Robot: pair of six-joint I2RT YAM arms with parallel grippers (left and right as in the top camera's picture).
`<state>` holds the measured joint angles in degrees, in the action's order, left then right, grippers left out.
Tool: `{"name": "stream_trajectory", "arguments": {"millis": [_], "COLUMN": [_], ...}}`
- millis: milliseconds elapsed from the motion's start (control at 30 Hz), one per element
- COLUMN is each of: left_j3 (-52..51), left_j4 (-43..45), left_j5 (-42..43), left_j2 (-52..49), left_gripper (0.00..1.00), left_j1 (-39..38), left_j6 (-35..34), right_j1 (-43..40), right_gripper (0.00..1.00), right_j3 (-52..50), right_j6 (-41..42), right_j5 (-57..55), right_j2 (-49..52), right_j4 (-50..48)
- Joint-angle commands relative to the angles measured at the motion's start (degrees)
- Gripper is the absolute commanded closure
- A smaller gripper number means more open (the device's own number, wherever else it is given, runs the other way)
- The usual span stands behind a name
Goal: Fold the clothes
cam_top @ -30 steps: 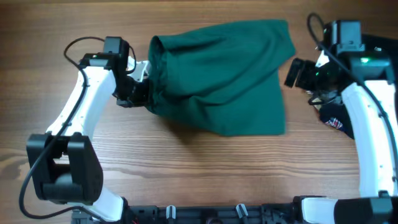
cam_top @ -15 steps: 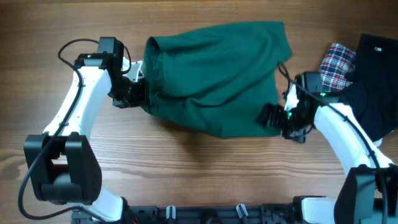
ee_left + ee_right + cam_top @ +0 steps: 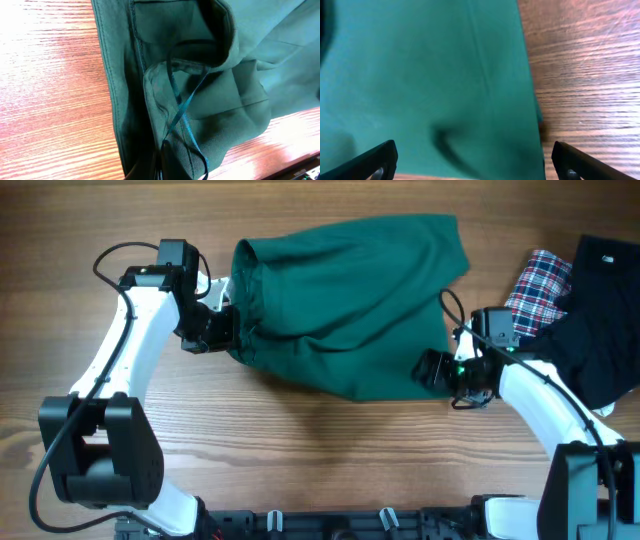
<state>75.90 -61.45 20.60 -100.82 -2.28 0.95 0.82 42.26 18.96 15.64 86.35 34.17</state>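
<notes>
Now the left gripper (image 3: 229, 332) is clamped on the teal-green garment (image 3: 350, 300) at its left hem. Meanwhile the right gripper (image 3: 428, 370) gapes wide over its near-right corner

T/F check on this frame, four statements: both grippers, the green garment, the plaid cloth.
1. The left gripper is shut on the green garment. True.
2. The right gripper is shut on the garment. False: its jaws stand wide open at the garment's near right corner.
3. The plaid cloth lies on the green garment. False: it lies apart, off to the right, beside the black garment.
4. The garment rests on a wooden table. True.
</notes>
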Motion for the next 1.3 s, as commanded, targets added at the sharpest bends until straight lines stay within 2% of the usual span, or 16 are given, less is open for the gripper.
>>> {"name": "stream_trajectory", "arguments": {"millis": [0, 400, 700, 733, 800, 833, 867, 900, 933, 1100, 1267], "left_j3": [-0.15, -0.15, -0.15, -0.15, -0.15, -0.15, -0.15, -0.15, -0.15, -0.13, 1.46], "left_j4": [0.09, 0.11, 0.13, 0.13, 0.13, 0.11, 0.09, 0.09, 0.09, 0.04, -0.15], "left_j5": [-0.52, -0.55, -0.55, -0.52, -0.52, -0.50, -0.39, 0.13, 1.33, 6.10, 8.76], "left_j2": [1.29, 1.29, 1.29, 1.29, 1.29, 1.29, 1.29, 1.29, 1.29, 3.65, 13.88], "left_gripper": [0.96, 0.96, 0.96, 0.96, 0.96, 0.96, 0.96, 0.96, 0.96, 0.96, 0.96], "left_j1": [0.26, 0.26, 0.26, 0.26, 0.26, 0.26, 0.26, 0.26, 0.26, 0.26, 0.26], "left_j6": [-0.57, -0.57, -0.57, -0.57, -0.57, -0.59, -0.59, -0.59, -0.59, -0.57, -1.49], "right_j1": [0.07, 0.07, 0.09, 0.09, 0.07, 0.07, 0.07, 0.07, 0.07, 0.07, 0.07], "right_gripper": [0.00, 0.03, 0.18, 0.22, 0.41, 0.56, 0.82, 0.93, 0.96, 0.96, 0.96], "right_j3": [-1.90, -1.84, -1.84, -1.84, -1.84, -1.84, -1.84, -1.84, -1.81, 1.51, 12.07], "right_j6": [-0.85, -0.79, 1.05, 1.22, 1.16, 1.18, 1.25, 2.05, 2.25, 3.67, 3.69], "right_j5": [0.68, 5.01, 7.82, 7.80, 7.80, 7.78, 7.80, 7.74, 7.78, 10.23, 11.43], "right_j2": [-0.42, -0.48, -1.51, -1.51, -1.51, -1.51, -1.51, -1.51, -1.51, -4.50, -14.01], "right_j4": [-1.68, -4.17, -2.99, -2.23, -0.92, -0.35, 0.00, 0.04, -0.09, 0.55, 6.91]}}
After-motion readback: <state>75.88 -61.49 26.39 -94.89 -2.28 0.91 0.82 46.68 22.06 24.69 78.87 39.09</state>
